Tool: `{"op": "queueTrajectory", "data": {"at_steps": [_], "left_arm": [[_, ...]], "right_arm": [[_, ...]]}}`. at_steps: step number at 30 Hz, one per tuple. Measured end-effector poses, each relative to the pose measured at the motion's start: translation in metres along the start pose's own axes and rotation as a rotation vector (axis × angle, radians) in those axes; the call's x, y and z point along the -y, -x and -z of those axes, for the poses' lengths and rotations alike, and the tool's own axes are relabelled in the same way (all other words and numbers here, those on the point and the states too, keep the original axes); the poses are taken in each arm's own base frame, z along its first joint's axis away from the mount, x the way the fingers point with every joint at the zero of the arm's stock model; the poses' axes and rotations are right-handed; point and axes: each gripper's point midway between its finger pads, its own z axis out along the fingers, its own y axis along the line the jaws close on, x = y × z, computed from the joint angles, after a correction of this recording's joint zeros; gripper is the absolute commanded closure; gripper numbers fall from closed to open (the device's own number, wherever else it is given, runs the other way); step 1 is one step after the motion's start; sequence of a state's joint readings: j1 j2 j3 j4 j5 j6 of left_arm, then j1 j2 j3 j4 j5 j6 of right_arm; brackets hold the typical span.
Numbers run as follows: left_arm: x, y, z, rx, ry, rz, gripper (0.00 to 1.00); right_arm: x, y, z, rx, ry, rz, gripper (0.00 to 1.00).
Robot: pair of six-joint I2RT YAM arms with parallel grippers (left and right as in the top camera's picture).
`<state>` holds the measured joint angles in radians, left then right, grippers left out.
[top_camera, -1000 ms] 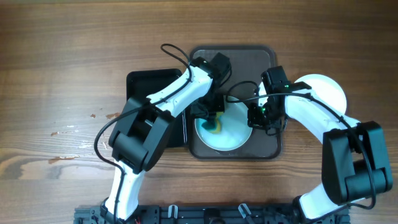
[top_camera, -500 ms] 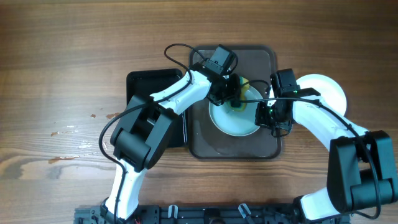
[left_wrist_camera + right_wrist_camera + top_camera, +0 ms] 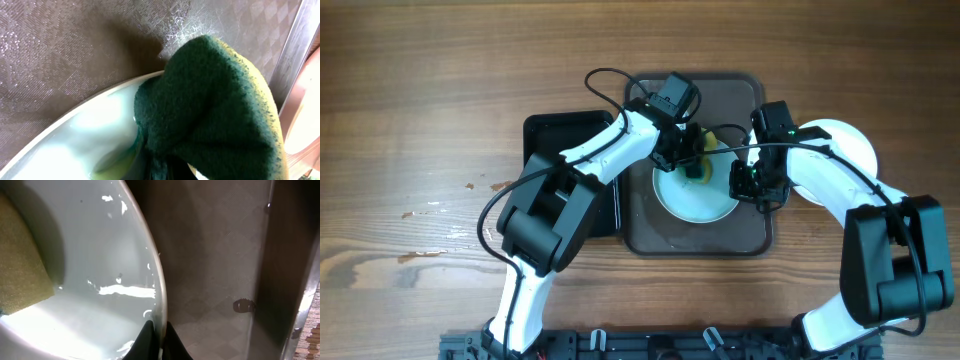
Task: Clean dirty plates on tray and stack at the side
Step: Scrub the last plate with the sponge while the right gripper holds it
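Down on the tray [image 3: 650, 232], left claw [image 3: 692, 165] clamps a sponge [image 3: 215, 110] against the plate [image 3: 695, 200] below, right claw [image 3: 742, 182] pinching its rim.

Two white plates are counted: a centre plate [image 3: 695, 200] and a side plate [image 3: 848, 140]; whether the latter is a stack cannot be told. Two trays are seen, a brown-grey tray [image 3: 645, 240] and a black tray [image 3: 545, 135]. One sponge [image 3: 697, 165] is shown. Two arms are present, a left arm [image 3: 590, 155] and a right arm [image 3: 830, 180].

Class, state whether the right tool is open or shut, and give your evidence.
Shut on the plate: in the right wrist view, the right tool pinches its raised rim, one fingertip on each side.
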<state>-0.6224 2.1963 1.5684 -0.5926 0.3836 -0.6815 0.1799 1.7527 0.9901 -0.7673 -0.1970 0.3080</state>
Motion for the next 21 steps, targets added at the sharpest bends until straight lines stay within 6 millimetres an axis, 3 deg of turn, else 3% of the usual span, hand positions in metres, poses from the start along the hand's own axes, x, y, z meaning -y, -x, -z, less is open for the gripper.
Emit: {"op": "queueTrajectory", "data": {"at_steps": [6,12,17,21], "left_arm": [[-0.001,-0.002,0.003,0.001,0.028,-0.025,0.96],[-0.006,-0.002,0.005,0.011,0.054,-0.022,0.96],[-0.005,0.0,0.005,0.04,0.079,-0.058,0.96],[-0.018,-0.012,0.01,0.027,0.196,-0.063,0.96]], "right_arm": [[0.001,-0.003,0.0,-0.01,-0.003,0.001,0.96],[-0.002,0.007,-0.004,0.054,0.022,0.016,0.96],[-0.003,0.017,0.004,0.084,0.001,0.033,0.96],[-0.004,0.018,0.003,0.09,-0.018,0.054,0.96]]}}
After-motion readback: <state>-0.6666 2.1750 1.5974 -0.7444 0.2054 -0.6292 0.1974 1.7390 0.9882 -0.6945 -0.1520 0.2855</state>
